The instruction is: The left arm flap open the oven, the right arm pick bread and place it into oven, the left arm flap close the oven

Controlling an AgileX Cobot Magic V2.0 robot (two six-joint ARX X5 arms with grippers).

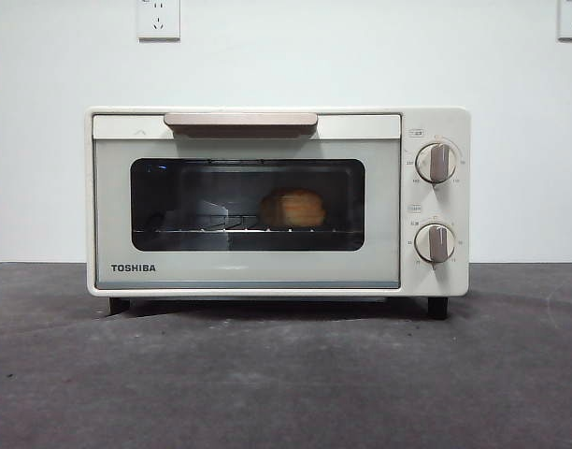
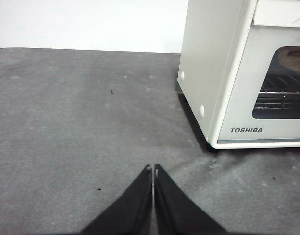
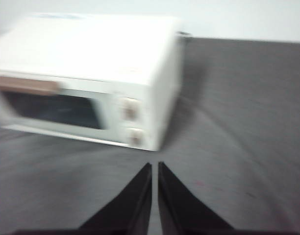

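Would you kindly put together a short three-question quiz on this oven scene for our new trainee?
1. True or false: the oven door is shut.
2. Where is the bread? A) on the table B) on the rack inside the oven C) in the right pincer
3. Fill in: the left pincer holds ____.

Key: 1 true; 2 B; 3 nothing, it is shut and empty, over the table beside the oven.
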